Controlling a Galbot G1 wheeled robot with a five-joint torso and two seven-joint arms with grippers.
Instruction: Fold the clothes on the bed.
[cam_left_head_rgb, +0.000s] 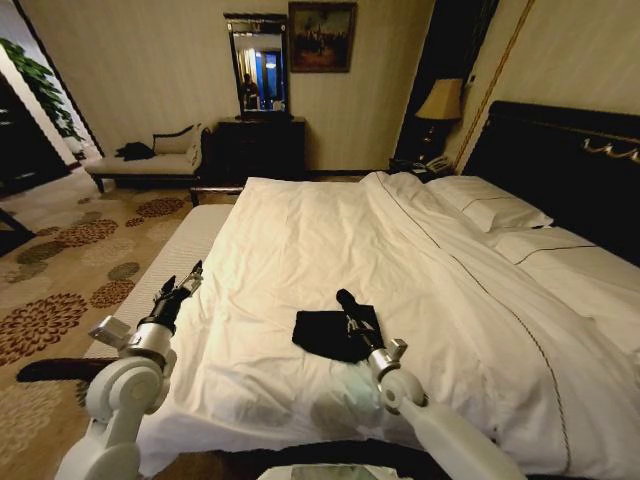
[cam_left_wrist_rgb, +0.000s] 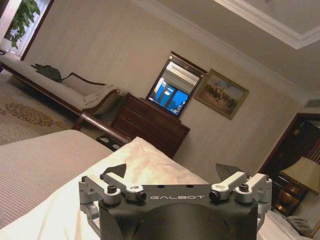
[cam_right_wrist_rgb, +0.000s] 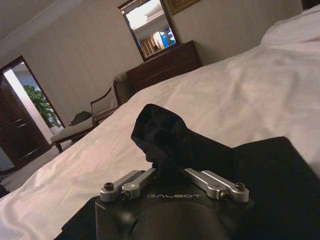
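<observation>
Black T-shirt (cam_left_head_rgb: 335, 335) sits on bed (cam_left_head_rgb: 300, 240) near its front edge, already partly folded into a small bundle w/ more folds likely left, right tool (cam_left_head_rgb: 350, 308) pinched shut on a raised bunch of its fabric, left tool (cam_left_head_rgb: 185, 282) spread open, holding nothing, above bed's left edge.

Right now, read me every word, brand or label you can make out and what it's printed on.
"GALBOT": on the black housing of the left gripper.
"GALBOT": on the housing of the right gripper, shut on the black T-shirt.
No lettering shows on the shirt's visible fabric.
</observation>
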